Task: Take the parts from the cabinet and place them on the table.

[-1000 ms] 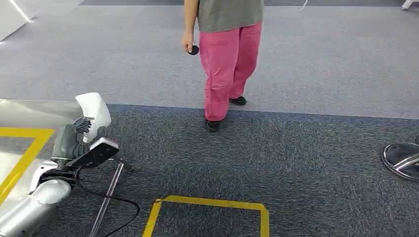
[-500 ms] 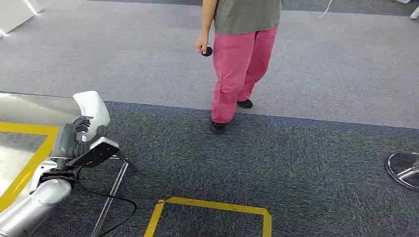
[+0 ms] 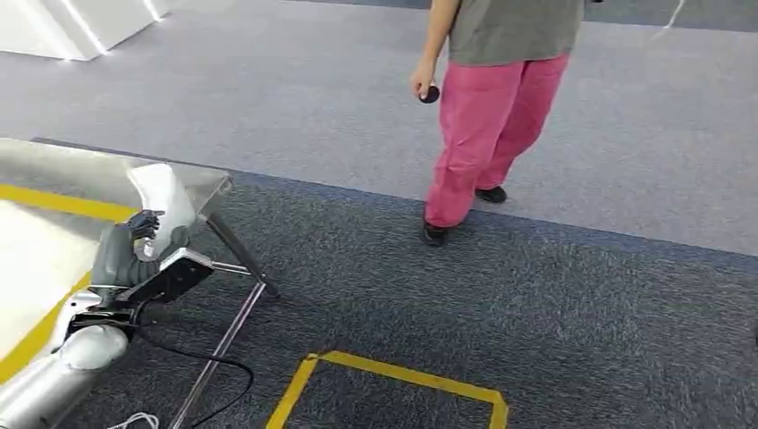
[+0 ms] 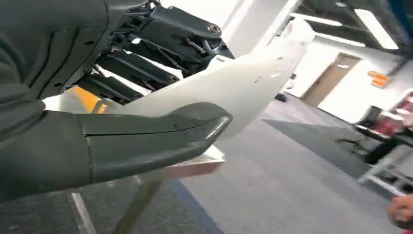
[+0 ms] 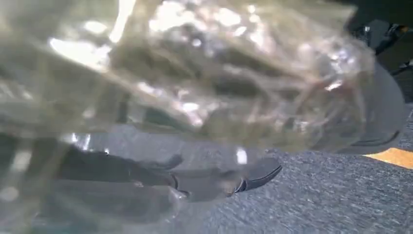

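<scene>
Gripped in the left hand (image 3: 134, 246) is a smooth white curved plastic shell part (image 3: 165, 198), the thick thumb lying across its near face and the dark fingers (image 4: 146, 58) behind it, so that the piece stands up out of the grasp over the corner of the shiny metal-topped table (image 3: 80, 170) with yellow tape lines across it. From the wrist the same part (image 4: 234, 83) juts out past the thumb with the table edge below it. The right hand (image 5: 204, 180) is wrapped round a crinkled clear plastic bag (image 5: 195, 78); a thumb and dark fingers show beneath the film and seem to be holding it, though what is inside the bag is too blurred to tell. As I judge it, the carrying is nearly over and the setting down is next: the left arm should bring the shell further in over the tabletop, well away from the corner, lower it until it rests, and only then let the fingers go, since a curved piece released near an edge could rock or slide off. A person in pink trousers (image 3: 487, 134) stands at the edge of the grey carpet beyond, carrying a small dark round object (image 3: 431, 94), well apart from the table. A yellow taped rectangle (image 3: 393, 380) marks the darker carpet near the robot, and a black cable (image 3: 201, 362) trails by the slanted table leg (image 3: 228, 326), which could snag a careless step.
</scene>
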